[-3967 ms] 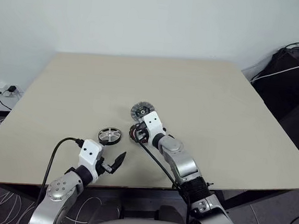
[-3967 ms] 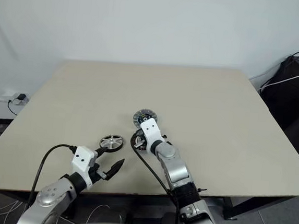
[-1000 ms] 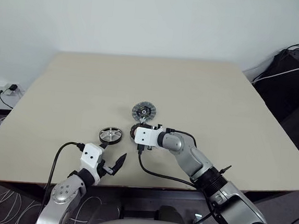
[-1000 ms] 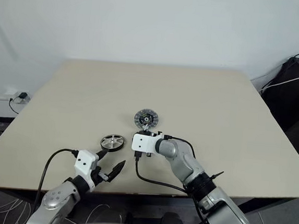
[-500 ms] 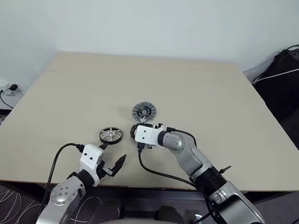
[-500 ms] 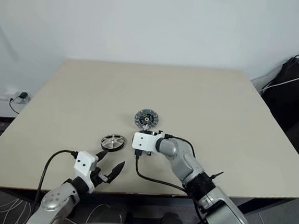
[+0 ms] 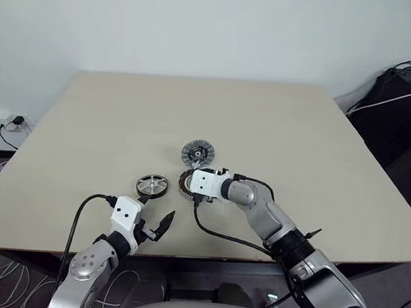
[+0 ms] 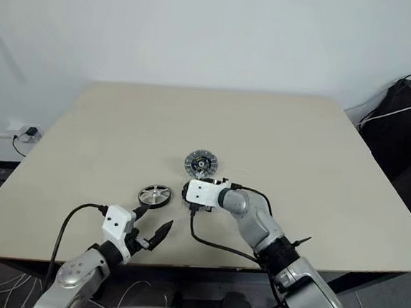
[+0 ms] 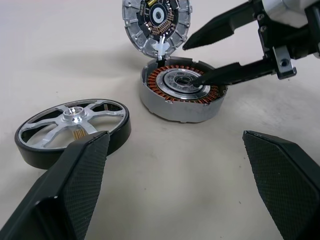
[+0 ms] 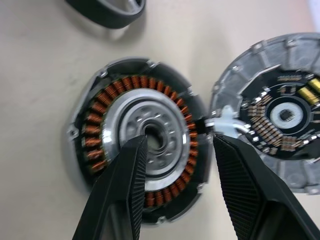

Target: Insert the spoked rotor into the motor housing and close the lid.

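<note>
writing: no brand or label readable on any part, far as the views show.
motor housing (image 9: pixel 181 95): flat on the table (image 7: pixel 320 157), copper windings up, touching the lid (image 9: pixel 157 22) lying open just behind it.
spoked rotor (image 9: pixel 72 131): flat on the table, beside the housing, near the left gripper (image 9: pixel 180 185).
left gripper: spread wide, holding nothing.
right gripper (image 10: pixel 175 160): partly open, gripping nothing, one finger (image 9: pixel 235 74) over the housing's pale centre, the other above the rim near the lid.
vs a second ago: right wrist sits slightly nearer the housing; parts haven't moved.
</note>
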Tool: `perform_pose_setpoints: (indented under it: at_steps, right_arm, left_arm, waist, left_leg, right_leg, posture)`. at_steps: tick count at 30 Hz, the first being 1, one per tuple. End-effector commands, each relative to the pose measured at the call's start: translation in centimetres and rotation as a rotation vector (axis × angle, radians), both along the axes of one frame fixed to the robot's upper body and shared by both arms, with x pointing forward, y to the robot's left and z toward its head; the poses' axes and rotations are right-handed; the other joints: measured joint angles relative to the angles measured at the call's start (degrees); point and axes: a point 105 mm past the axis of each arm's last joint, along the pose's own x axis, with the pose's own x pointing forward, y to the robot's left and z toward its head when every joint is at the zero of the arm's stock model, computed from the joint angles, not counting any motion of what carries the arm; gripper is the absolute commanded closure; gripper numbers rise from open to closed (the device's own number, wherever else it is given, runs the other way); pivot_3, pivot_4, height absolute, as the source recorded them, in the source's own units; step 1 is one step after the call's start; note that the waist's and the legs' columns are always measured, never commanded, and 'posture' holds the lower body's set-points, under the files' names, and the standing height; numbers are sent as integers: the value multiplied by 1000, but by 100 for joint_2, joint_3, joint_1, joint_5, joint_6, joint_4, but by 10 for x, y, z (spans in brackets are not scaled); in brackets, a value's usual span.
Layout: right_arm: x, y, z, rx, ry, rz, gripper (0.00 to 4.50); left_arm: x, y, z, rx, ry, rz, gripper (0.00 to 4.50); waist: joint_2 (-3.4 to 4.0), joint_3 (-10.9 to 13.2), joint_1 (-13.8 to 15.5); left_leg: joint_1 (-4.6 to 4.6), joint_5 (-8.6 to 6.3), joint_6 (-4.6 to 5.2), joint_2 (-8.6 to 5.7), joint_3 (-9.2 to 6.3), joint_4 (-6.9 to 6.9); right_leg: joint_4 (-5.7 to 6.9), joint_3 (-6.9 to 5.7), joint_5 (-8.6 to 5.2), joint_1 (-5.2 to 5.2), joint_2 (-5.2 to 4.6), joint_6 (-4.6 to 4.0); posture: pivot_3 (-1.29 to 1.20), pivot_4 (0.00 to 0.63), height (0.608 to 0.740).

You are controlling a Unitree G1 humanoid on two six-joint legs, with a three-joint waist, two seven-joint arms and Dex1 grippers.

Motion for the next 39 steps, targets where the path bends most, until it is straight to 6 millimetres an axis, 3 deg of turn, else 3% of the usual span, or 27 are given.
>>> perform_pose_setpoints:
  at_steps: [1, 16, 39]
  right_arm:
    - [1, 4, 4, 12, -13, 7, 2245]
    - [0, 13, 0, 18, 3, 10, 2245]
    - [27, 2, -2, 7, -35, -120, 2245]
  left_arm:
    - [4, -4, 16, -8, -58, -8, 0]
    - [3, -4, 17, -7, -54, -1, 0]
    - [0, -2, 11, -11, -44, 5, 0]
  waist:
    - [0, 0, 3]
    - [-1, -3, -3]
    - [3, -17, 6]
  left_leg:
    - [0, 0, 0, 0, 0, 0]
    - [3, 0, 0, 0, 0, 1]
    - [12, 4, -4, 0, -7, 15]
  right_leg:
    - [0, 0, 0, 0, 0, 0]
    - [0, 0, 0, 3, 1, 1]
    - [15, 0, -3, 12, 4, 7]
  posture:
    - [0, 0, 740]
    - [0, 0, 740]
    - [0, 0, 740]
